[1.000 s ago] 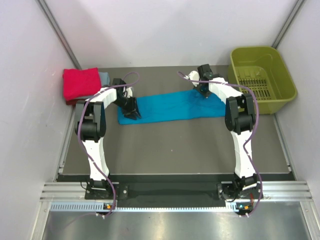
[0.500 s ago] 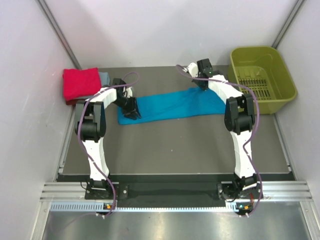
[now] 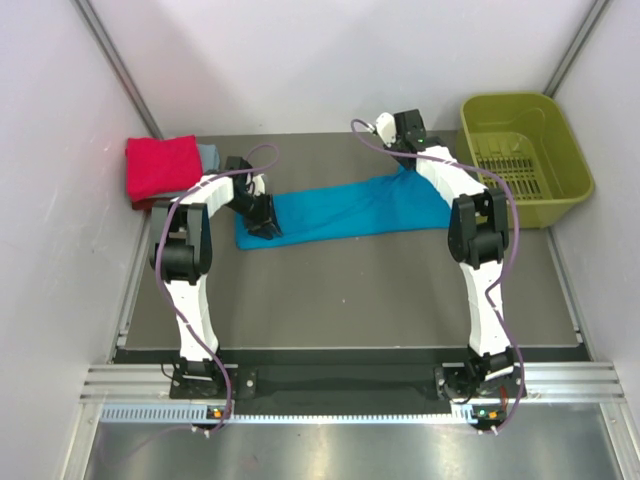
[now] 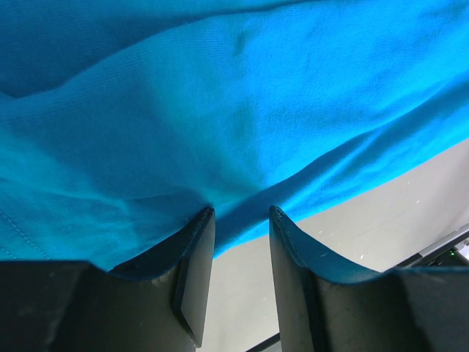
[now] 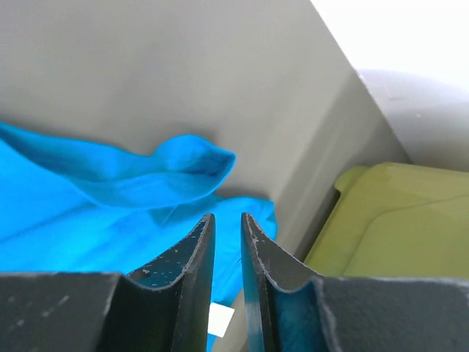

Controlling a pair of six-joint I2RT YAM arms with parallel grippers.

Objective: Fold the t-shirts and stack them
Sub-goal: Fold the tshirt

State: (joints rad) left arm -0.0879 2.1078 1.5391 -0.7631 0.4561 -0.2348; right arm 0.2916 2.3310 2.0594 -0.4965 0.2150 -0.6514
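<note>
The teal-blue t-shirt [image 3: 350, 212] lies as a long strip across the middle of the table. My left gripper [image 3: 265, 228] sits at its left end, and in the left wrist view [image 4: 242, 211] the jaws stand part open with the cloth [image 4: 220, 110] at their tips. My right gripper [image 3: 402, 155] is raised over the shirt's back right edge. In the right wrist view [image 5: 227, 216] the jaws are nearly together on teal cloth, with a sleeve [image 5: 183, 169] beyond the tips. The folded red shirt [image 3: 160, 166] rests on the pale grey-blue shirt [image 3: 209, 155] at the back left.
The olive-green basket [image 3: 525, 150] stands at the back right, also in the right wrist view [image 5: 396, 220]. The back wall [image 5: 183, 66] is close behind the sleeve. A white tag [image 5: 220, 319] shows below the right jaws.
My right gripper has risen and moved toward the back wall, drawing the shirt's back right edge up into a peak. The left gripper and the shirt's left end have stayed put.
</note>
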